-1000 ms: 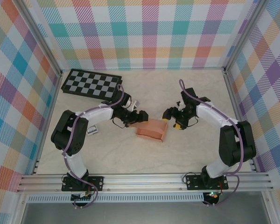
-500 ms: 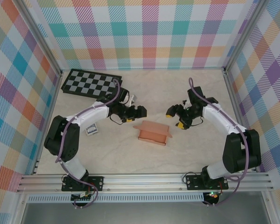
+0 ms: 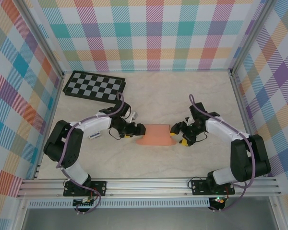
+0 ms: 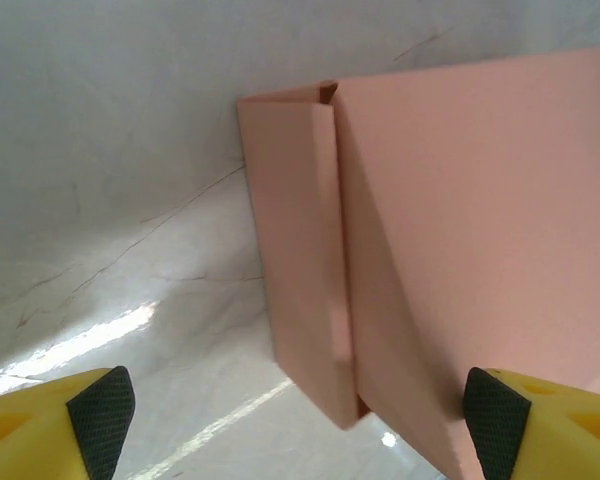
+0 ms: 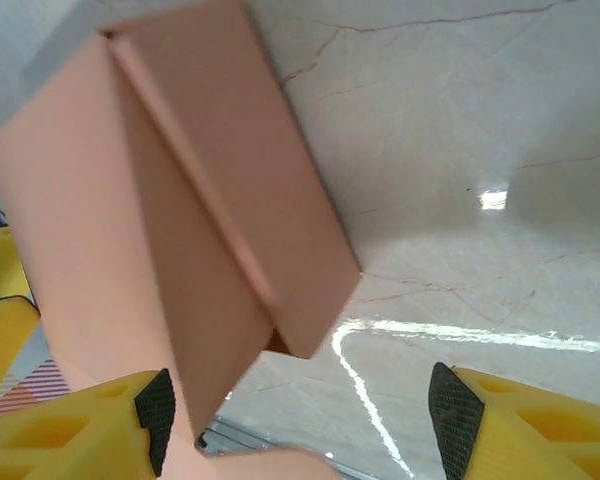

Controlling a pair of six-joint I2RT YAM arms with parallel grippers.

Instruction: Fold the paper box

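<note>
Top external view: paper box (image 3: 156,135) lies mid-tabletop (image 3: 158,96). The left gripper (image 3: 137,130) sits at its 9 o'clock end and the right gripper (image 3: 177,134) at its 3 o'clock end. Wrist views: both sets of jaws are spread wide and hold nothing, and a folded side flap faces each. Judged step: squaring the box from both ends. The next move likely calls for pressing the end flaps evenly without crushing the thin card. Surface is pale, veined and glossy. Checkerboard (image 3: 93,86) at 10 o'clock; plaid walls (image 3: 153,33).

paper box (image 3: 155,134) between left claw (image 3: 139,130) and right claw (image 3: 175,130), checkerboard (image 3: 93,86) behind, far left
</note>
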